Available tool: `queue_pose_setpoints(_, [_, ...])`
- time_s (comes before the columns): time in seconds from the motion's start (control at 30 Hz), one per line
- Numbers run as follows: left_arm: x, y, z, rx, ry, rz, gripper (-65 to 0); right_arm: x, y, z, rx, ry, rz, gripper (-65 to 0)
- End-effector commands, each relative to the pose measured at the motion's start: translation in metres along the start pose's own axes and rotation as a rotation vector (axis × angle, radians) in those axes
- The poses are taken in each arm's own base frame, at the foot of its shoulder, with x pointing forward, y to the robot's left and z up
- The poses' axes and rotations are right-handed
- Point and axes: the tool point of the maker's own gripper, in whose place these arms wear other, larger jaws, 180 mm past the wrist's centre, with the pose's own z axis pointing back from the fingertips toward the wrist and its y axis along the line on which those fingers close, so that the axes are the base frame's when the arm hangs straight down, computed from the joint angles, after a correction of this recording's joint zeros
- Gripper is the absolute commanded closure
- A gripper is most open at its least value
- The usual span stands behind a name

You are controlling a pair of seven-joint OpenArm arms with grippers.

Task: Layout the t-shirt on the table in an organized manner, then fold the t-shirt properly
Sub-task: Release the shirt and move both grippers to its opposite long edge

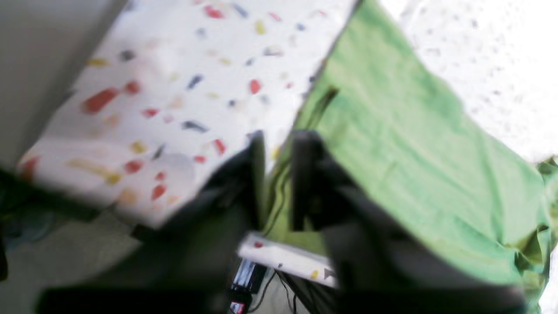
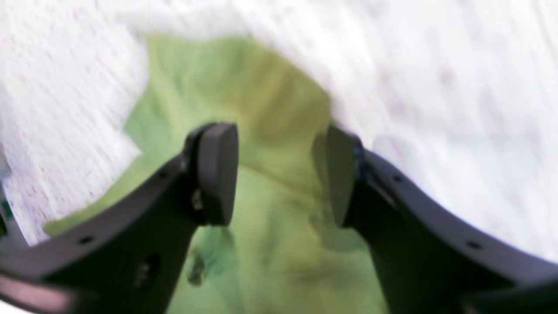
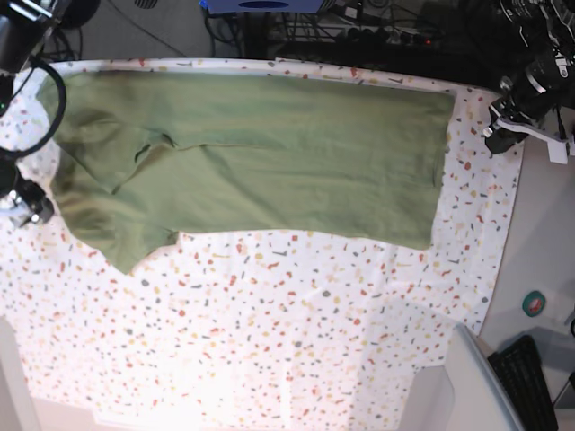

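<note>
t-shirt [image 3: 269,162] soft, light, creases easily | I'd grip hem corners | left gripper [image 1: 279,174] closed, apparently empty | right gripper [image 2: 279,174] parted, empty

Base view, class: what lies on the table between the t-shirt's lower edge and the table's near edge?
Nothing: in the base view that stretch of the table below the t-shirt is bare speckled cloth.
</note>
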Motion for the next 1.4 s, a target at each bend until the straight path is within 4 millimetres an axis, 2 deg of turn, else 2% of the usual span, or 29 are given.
queue_pose_setpoints(0.0, [0.01, 0.003, 0.005, 0.003, -0.028, -0.014, 0.0, 0.021, 0.007, -0.003, 0.002, -0.048, 0.051, -32.7])
queue_pose_setpoints(0.13, [0.006, 0.011, 0.004, 0.017, -0.021, 0.005, 0.0, 0.038, 0.029, -0.03, 0.004, -0.047, 0.194, -32.9])
queue_pose_setpoints(0.3, [0.001, 0.023, 0.003, 0.038, 0.007, 0.01, 0.0, 0.041, 0.036, -0.06, -0.021, -0.023, 0.277, -33.0])
queue_pose_setpoints(0.4, [0.003, 0.028, 0.003, 0.047, 0.01, 0.006, 0.0, 0.047, 0.036, -0.068, -0.044, -0.031, 0.342, -34.2])
queue_pose_setpoints(0.5, [0.003, 0.028, 0.003, 0.047, 0.012, 0.005, 0.0, 0.043, 0.032, -0.076, -0.068, 0.001, 0.381, -37.4])
queue_pose_setpoints(0.6, [0.004, 0.027, 0.002, 0.044, 0.008, 0.005, 0.0, 0.042, 0.024, -0.083, -0.093, 0.008, 0.38, -37.4])
queue_pose_setpoints(0.7, [0.005, 0.027, 0.002, 0.044, 0.006, 0.005, 0.0, 0.042, 0.018, -0.087, -0.111, 0.011, 0.375, -37.4])
queue_pose_setpoints(0.97, [0.004, 0.028, 0.002, 0.046, 0.007, 0.008, 0.0, 0.03, 0.023, -0.091, -0.102, 0.037, 0.405, -37.1])
queue_pose_setpoints(1.13, [0.005, 0.027, 0.002, 0.045, 0.006, 0.008, 0.0, 0.037, 0.056, -0.083, -0.028, -0.021, 0.473, -36.9])
queue_pose_setpoints(1.37, [0.005, 0.027, 0.001, 0.044, 0.007, 0.008, 0.0, 0.038, 0.03, -0.091, -0.094, 0.016, 0.419, -36.9])
